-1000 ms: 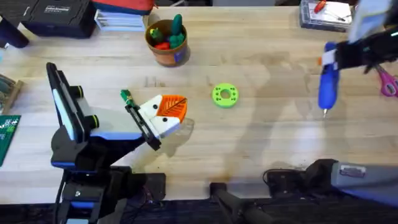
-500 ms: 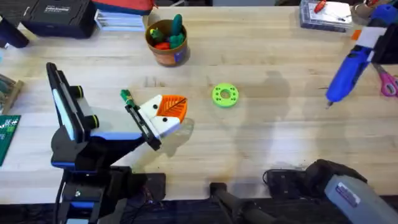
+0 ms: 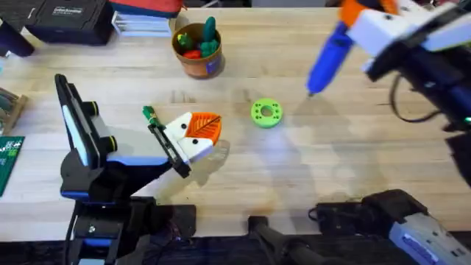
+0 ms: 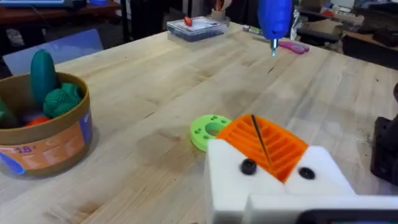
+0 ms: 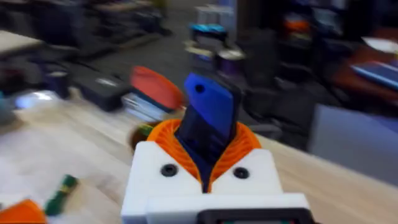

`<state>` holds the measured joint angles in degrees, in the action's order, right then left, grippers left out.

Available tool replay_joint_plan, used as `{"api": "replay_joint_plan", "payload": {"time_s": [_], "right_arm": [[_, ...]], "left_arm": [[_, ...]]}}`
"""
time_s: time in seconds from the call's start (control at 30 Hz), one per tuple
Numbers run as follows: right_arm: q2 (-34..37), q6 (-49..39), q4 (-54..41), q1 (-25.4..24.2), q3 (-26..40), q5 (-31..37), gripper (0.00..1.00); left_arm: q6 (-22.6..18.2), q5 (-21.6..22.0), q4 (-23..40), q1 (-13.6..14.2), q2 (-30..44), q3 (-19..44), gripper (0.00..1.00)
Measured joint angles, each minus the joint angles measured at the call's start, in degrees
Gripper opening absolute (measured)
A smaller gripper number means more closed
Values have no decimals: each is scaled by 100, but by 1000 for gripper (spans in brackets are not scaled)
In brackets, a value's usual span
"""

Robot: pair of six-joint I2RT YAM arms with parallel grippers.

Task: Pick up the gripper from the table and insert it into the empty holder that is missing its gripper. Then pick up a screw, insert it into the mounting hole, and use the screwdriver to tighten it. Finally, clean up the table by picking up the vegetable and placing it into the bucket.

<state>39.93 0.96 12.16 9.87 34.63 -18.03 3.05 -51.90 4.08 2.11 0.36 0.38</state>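
Note:
My right gripper (image 3: 353, 22) is shut on the blue screwdriver (image 3: 327, 55) and holds it tilted above the table. Its metal bit hangs just up and right of a green disc (image 3: 266, 112). The right wrist view shows the screwdriver (image 5: 208, 124) clamped between orange pads. My left gripper (image 3: 200, 129) rests low near the table's middle left, its orange tips (image 4: 264, 143) pressed together on white blocks (image 4: 273, 183) with two dark screw spots. The brown bucket (image 3: 197, 59) at the back holds toy vegetables (image 3: 208, 37). A small green piece (image 3: 149, 114) lies beside the left gripper.
A black case (image 3: 66, 18) and stacked books (image 3: 143, 20) sit at the back left. A clear box (image 3: 383, 16) stands at the back right, and pink scissors (image 4: 292, 46) lie near it. A green circuit board (image 3: 9, 158) lies at the left edge.
The right arm has swung the screwdriver from the far right side leftward and back, toward the green disc. The left arm has stayed still.

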Motion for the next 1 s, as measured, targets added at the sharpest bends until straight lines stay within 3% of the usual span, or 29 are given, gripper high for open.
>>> {"api": "replay_joint_plan", "payload": {"time_s": [0.27,0.47,0.77,1.0], "right_arm": [[1347,167,3044,2117,-30,-100,30],[2197,394,5080,3018,-30,-149,30],[2884,678,5365,3676,-20,-183,30],[3165,652,5366,3759,209,-331,30]], "left_arm": [[0,0,0,0,0,0,9],[0,0,0,0,0,0,9],[0,0,0,0,0,0,9],[-2,0,0,0,0,0,9]]}}
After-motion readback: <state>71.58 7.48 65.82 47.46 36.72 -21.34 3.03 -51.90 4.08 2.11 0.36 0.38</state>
